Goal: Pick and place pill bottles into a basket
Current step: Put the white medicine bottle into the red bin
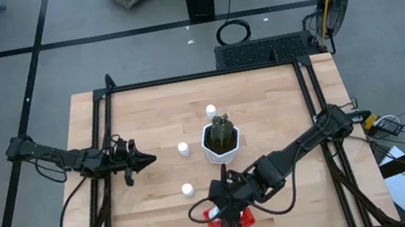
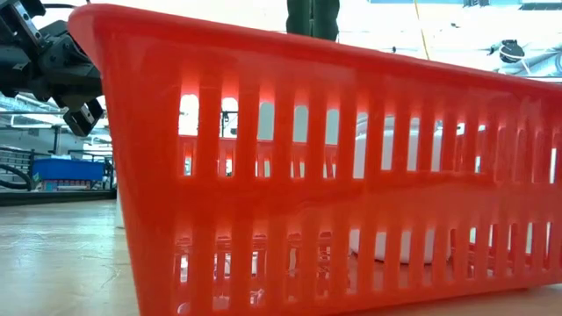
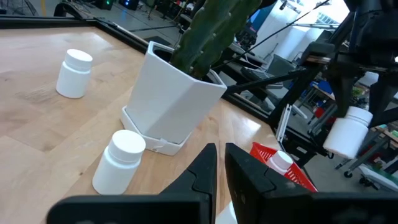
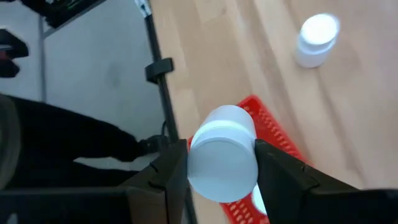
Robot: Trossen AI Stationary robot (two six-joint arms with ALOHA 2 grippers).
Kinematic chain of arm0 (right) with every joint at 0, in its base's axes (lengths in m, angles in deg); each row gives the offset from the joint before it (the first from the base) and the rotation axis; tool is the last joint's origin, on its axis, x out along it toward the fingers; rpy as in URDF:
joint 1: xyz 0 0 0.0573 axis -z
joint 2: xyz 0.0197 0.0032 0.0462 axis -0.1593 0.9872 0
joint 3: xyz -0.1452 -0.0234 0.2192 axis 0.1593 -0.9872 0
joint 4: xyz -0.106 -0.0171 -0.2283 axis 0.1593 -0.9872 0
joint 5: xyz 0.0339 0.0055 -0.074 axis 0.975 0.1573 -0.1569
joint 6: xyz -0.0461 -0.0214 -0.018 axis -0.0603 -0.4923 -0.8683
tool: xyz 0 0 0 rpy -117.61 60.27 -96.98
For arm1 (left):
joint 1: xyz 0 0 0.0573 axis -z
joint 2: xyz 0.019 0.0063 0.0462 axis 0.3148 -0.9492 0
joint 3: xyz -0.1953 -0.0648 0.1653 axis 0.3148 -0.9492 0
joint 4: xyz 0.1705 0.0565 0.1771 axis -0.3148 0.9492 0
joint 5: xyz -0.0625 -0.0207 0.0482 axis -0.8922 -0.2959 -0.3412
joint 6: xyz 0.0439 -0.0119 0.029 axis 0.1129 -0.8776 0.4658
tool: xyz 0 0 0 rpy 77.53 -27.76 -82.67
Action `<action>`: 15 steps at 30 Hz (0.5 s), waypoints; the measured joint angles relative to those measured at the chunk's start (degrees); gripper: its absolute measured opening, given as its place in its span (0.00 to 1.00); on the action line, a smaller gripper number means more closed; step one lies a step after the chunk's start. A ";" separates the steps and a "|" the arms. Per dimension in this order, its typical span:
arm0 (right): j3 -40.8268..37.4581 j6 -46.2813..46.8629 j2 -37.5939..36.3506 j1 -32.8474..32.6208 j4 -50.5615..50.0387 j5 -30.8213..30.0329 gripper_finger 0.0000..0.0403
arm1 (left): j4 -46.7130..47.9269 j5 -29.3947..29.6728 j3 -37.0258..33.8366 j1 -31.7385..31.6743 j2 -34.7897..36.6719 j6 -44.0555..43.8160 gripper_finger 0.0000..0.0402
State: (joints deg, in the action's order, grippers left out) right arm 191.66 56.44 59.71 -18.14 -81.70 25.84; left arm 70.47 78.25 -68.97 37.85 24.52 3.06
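1. Pill bottles are spread on the tabletop [image 1: 145, 115]: one [image 1: 211, 111] at 12 o'clock from the white pot [image 1: 221, 145], one [image 1: 184, 149] at 9 o'clock just beside it, one [image 1: 187, 189] at 7 o'clock from the pot.
2. One more white bottle [image 4: 222, 154] is clamped between the two fingers of the right hand [image 4: 221, 163], cap toward the wrist camera.
3. The right hand [image 1: 223, 209] hangs over the red basket [image 1: 230, 226], which lies at 6 o'clock from the pot, near the tabletop's front edge.
4. In the right wrist view a small white piece shows inside the basket [image 4: 264, 134] below the held bottle; I cannot tell what it is.
5. The left hand [image 1: 144, 160] waits at 9 o'clock from the pot, well apart from the basket, with fingers [image 3: 202, 177] almost together and holding nothing.
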 joint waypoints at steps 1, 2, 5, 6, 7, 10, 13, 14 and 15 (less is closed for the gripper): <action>0.00 0.00 0.36 0.30 0.56 1.17 0.37 | 0.02 0.05 0.00 0.01 0.00 0.02 0.09; 0.00 -0.10 0.68 0.54 0.69 1.56 0.37 | 0.02 0.04 0.00 0.01 0.00 0.02 0.09; -0.03 -0.03 2.31 1.22 1.07 3.45 0.37 | 0.25 0.11 0.00 0.00 0.02 0.04 0.09; -0.04 -0.05 2.76 1.40 0.83 4.02 0.37 | 0.39 0.11 0.00 0.00 0.00 0.04 0.09; -0.04 -0.04 3.31 1.54 0.33 4.93 0.37 | 0.42 0.10 0.00 0.01 0.01 0.03 0.09; -0.04 -0.07 4.84 1.77 -0.74 7.21 0.37 | 0.39 0.09 0.00 0.00 0.00 0.04 0.09; -0.09 -0.33 6.38 1.81 -1.71 8.83 0.37 | 0.46 0.08 0.00 0.01 0.00 -0.02 0.09; -0.09 -0.81 6.76 1.81 -2.18 8.86 0.37 | 0.44 0.06 0.00 0.02 0.00 -0.02 0.09; -0.09 -1.11 7.05 1.81 -2.58 8.90 0.37 | 0.45 0.08 0.00 0.00 0.02 -0.02 0.09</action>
State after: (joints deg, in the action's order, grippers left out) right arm 191.57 55.32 66.76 -16.33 -84.27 34.75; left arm 70.92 78.34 -68.97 37.86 24.54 3.04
